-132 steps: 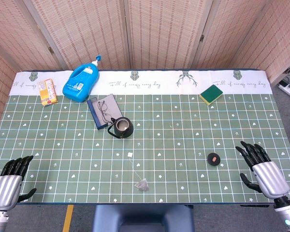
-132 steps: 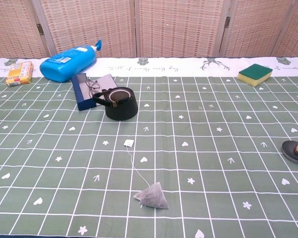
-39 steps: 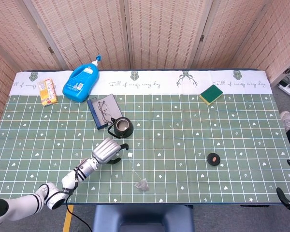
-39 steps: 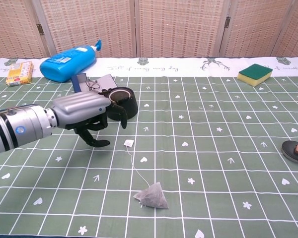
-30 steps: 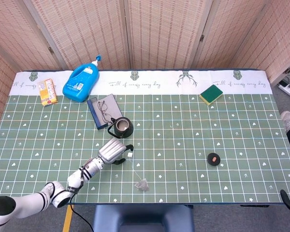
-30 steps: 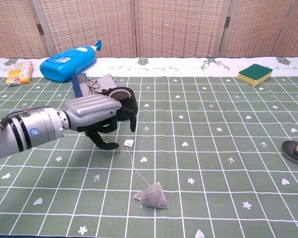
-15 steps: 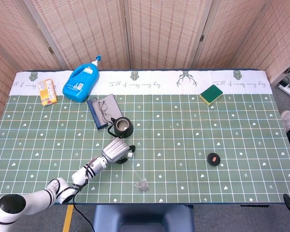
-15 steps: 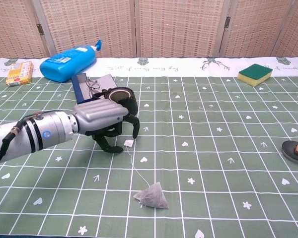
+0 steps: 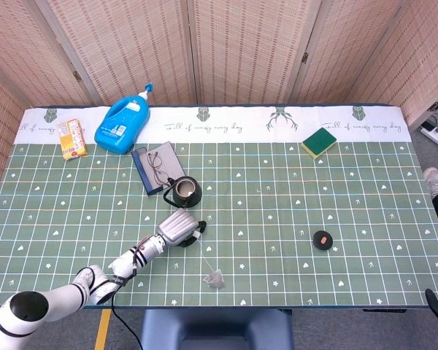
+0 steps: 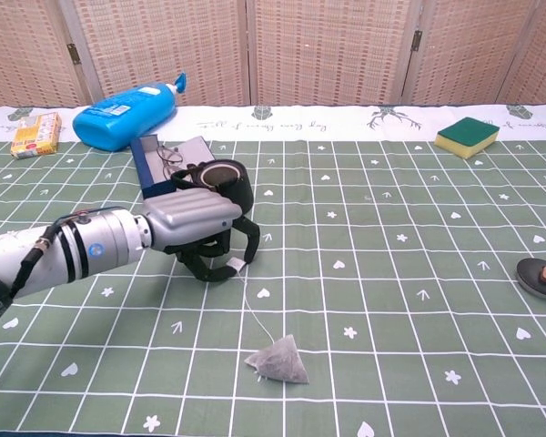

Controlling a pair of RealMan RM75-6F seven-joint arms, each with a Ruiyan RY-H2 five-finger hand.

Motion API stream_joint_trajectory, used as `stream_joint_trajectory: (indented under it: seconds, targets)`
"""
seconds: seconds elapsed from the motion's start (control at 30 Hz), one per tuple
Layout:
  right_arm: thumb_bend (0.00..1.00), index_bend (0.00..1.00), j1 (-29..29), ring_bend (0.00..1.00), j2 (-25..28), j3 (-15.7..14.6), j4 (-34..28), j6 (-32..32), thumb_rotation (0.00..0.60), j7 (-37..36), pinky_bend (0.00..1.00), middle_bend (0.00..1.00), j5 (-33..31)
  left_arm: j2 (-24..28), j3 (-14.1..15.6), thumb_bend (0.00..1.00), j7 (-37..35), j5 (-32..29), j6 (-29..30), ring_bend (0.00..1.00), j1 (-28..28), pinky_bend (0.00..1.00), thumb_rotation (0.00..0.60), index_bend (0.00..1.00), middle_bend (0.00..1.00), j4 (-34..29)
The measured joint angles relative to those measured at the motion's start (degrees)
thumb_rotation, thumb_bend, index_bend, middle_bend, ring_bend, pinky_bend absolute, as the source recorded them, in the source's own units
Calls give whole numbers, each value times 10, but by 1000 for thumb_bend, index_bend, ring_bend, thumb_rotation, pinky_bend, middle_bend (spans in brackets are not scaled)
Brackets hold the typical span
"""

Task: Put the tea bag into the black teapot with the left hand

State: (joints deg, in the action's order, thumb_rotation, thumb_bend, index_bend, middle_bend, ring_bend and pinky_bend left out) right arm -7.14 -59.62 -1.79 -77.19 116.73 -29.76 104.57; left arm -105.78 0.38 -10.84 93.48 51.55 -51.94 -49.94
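Observation:
The grey pyramid tea bag (image 9: pixel 215 278) (image 10: pixel 280 358) lies on the green cloth near the front edge. Its string runs up to a small white paper tag (image 10: pixel 237 265). My left hand (image 9: pixel 179 228) (image 10: pixel 200 232) rests low over that tag, thumb and a curved finger bracketing it with a small gap. The tag is no longer flat on the cloth. The black teapot (image 9: pixel 184 191) (image 10: pixel 220 176) stands open just behind the hand, its lower part hidden by it. Only a dark fingertip of my right hand (image 9: pixel 436 298) shows at the bottom right corner.
The teapot's lid (image 9: pixel 322 240) (image 10: pixel 539 276) lies at the right. Behind the pot sit a blue case with glasses (image 9: pixel 153 167), a blue detergent bottle (image 9: pixel 123 122), a yellow packet (image 9: pixel 72 138) and a green sponge (image 9: pixel 319 141).
My left hand has come from the front left corner to the tag, and its fingers have curled closer around it. My right hand has risen almost out of view.

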Motion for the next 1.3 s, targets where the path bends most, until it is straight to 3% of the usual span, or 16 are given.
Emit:
stream_joint_trajectory:
  seconds: [0.8,1.3]
  targets:
    - [423,0,-4,0,-1,2,-8,-2,600,15,0,0,-1,0,14,406,-19,7,30,1000,5,1000,600,637,1000,6]
    - [423,0,0,0,1,1,-20,-15,600,31,0,0,4,55,1,466,15,-5,58,1000,17,1000,600,663,1000,-55]
